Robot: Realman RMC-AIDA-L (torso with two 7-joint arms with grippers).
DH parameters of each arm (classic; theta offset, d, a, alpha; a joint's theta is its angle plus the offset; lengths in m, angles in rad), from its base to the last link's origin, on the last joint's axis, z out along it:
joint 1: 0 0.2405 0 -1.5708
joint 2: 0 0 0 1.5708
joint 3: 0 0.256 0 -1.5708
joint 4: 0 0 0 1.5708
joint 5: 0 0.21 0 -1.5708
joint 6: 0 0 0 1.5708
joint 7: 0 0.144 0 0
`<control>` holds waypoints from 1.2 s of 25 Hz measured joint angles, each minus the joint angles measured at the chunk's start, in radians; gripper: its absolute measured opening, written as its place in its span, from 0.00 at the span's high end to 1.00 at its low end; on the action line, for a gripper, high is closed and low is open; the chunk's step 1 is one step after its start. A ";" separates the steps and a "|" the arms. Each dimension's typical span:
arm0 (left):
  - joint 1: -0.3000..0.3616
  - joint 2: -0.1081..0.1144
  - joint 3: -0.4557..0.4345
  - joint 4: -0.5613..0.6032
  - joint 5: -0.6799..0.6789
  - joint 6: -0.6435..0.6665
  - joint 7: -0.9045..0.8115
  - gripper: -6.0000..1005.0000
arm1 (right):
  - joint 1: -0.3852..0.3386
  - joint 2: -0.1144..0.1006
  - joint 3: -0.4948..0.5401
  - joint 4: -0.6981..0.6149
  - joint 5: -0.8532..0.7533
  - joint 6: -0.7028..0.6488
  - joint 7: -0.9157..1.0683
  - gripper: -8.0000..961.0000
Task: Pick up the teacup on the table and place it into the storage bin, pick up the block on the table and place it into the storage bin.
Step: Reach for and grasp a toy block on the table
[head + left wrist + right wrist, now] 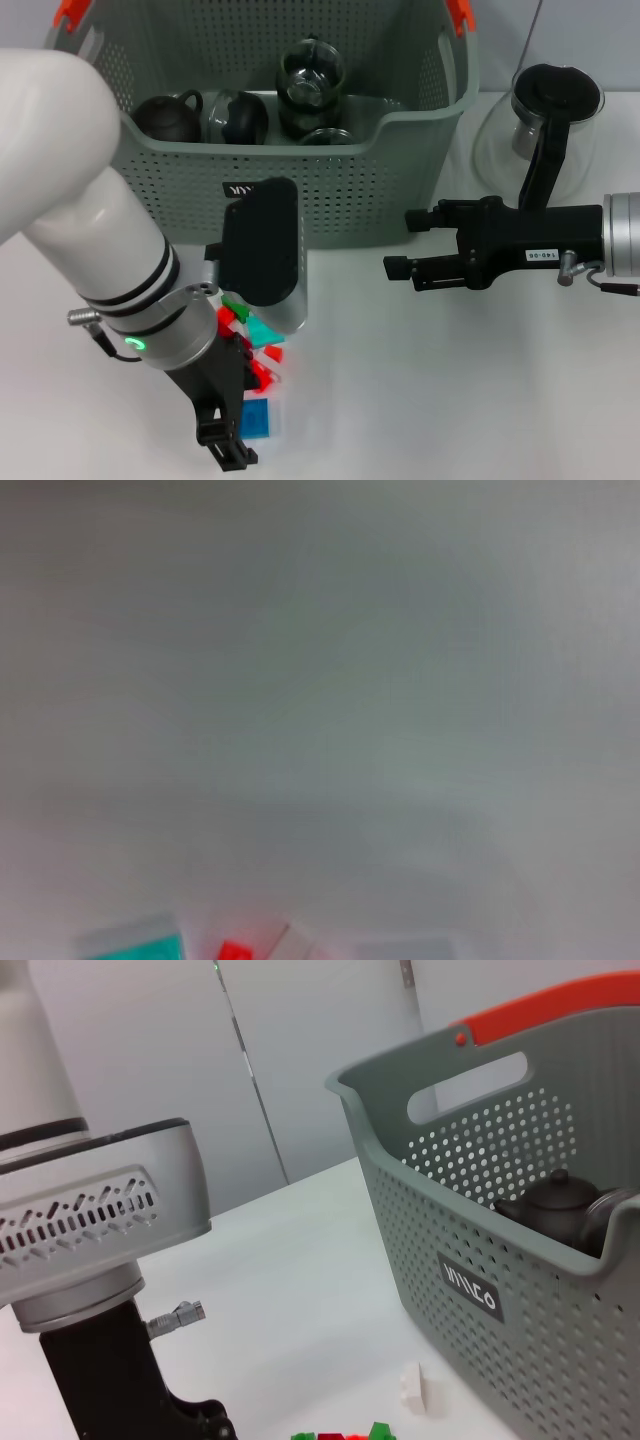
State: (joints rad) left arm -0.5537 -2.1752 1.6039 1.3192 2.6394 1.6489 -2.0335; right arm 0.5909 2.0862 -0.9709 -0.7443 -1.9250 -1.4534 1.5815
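Blocks [262, 352], red, green, teal and blue, lie in a loose cluster on the table [450, 400] just in front of the bin [400, 170], below its black label [240, 188]. One blue block [257, 418] lies at the edge of the cluster farthest from the bin. The left gripper [228, 448] hangs over this cluster, pointing away from the bin; its fingers are open. A small white piece [412, 1385] lies just in front of the bin's front wall. Inside the bin sit a dark teapot [168, 115], a glass pot [310, 80] and other dark ware. The right gripper [400, 245] hovers in front of the bin's right corner, fingers spread and empty. A glass carafe [545, 125] stands right of the bin.
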 joint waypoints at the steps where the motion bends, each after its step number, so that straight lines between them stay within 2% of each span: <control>1: -0.002 0.000 0.006 -0.001 -0.002 -0.003 0.000 0.17 | -0.001 0.000 0.000 0.000 0.000 0.000 0.000 0.11; 13: 0.003 0.003 0.018 0.046 0.004 0.035 0.005 0.17 | -0.004 0.000 0.014 -0.002 0.000 -0.001 0.000 0.11; 30: 0.007 0.002 0.034 0.007 0.049 0.003 0.033 0.17 | 0.005 0.000 0.017 -0.003 0.001 0.006 0.000 0.11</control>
State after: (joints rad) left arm -0.5469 -2.1735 1.6379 1.3262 2.6884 1.6521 -2.0008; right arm 0.5957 2.0862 -0.9541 -0.7473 -1.9238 -1.4472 1.5816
